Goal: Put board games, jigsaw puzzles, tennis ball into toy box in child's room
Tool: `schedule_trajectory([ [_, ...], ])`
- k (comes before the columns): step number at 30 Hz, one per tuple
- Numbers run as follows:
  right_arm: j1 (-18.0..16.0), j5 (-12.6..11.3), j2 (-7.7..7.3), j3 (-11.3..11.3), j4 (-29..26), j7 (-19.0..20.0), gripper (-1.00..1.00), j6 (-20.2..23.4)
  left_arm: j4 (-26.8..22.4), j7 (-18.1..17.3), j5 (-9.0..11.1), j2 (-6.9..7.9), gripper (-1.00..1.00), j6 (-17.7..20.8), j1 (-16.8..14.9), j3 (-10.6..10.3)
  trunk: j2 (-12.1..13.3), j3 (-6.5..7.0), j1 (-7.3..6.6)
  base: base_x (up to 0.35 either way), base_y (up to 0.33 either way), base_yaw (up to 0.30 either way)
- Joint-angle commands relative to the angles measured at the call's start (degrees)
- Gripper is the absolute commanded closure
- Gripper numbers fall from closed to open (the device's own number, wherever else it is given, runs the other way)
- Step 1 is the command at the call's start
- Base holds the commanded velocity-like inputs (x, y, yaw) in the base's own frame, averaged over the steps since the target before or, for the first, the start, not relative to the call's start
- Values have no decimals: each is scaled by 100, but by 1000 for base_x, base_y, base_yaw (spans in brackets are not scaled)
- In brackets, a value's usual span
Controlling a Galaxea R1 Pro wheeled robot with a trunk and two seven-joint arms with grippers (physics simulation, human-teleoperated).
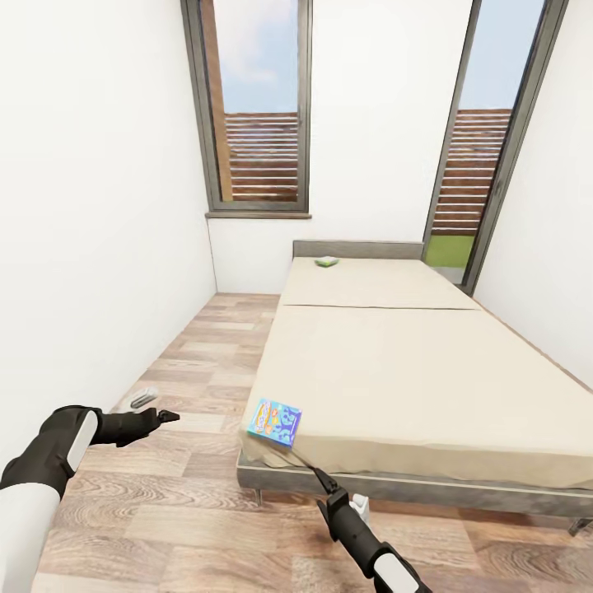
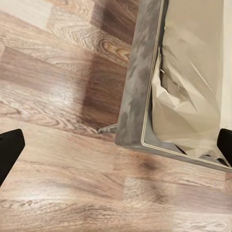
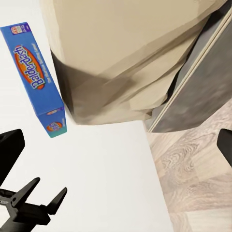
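A blue board game (image 1: 274, 422) lies on the near left corner of the bed (image 1: 412, 371), jutting over the edge; its side reads "Balderdash" (image 3: 36, 72). My right gripper (image 1: 306, 465) is open just below and in front of that box, not touching it, with its fingers (image 3: 10, 151) wide apart. A white-green board game (image 1: 327, 262) sits at the bed's far end by the headboard. My left gripper (image 1: 167, 416) hangs open over the floor left of the bed, its fingers (image 2: 9, 151) spread near the bed frame's corner (image 2: 135, 111). The table, toy box, jigsaw puzzles and tennis ball are out of view.
A white wall runs along the left, with a strip of wood floor (image 1: 206, 354) between it and the bed. A small grey part of my left arm shows by the wall. Tall windows (image 1: 259, 107) stand behind the bed.
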Motion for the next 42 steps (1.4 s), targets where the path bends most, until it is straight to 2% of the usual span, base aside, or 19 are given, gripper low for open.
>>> schedule_trajectory([
  [1, -2, -49, 2, -15, -2, 7, -100, 52, -2, 8, 35, 0, -100, 43, -3, 13, -2, -6, -1, 0, 0, 0],
  [22, -6, -11, 2, 8, -18, -87, -100, 101, -2, 9, 35, -13, -100, 9, -3, 1, -2, -6, -1, 0, 0, 0],
  [26, -9, 5, 2, 46, -20, -207, -100, 104, -2, 9, 39, -14, -100, 8, -3, 0, -2, -6, -1, 0, 0, 0],
  [31, -12, 23, 2, 221, -46, -504, -100, 136, -2, 9, 42, -11, -100, 8, -3, 6, -2, -6, -1, 0, 0, 0],
  [33, -20, 26, 2, 389, -64, -579, -100, 204, -2, 9, 43, -8, -100, 6, -3, 7, -2, -6, -1, 0, 0, 0],
  [39, -40, 28, 2, 711, -141, -644, -100, 362, -2, 9, 44, -7, -100, 3, -3, 8, -2, -6, -1, 0, 0, 0],
  [42, -44, 29, 2, 885, -351, -657, -100, 428, 0, 7, 44, -6, -100, 1, -3, 8, -2, -6, -1, 0, 0, 0],
])
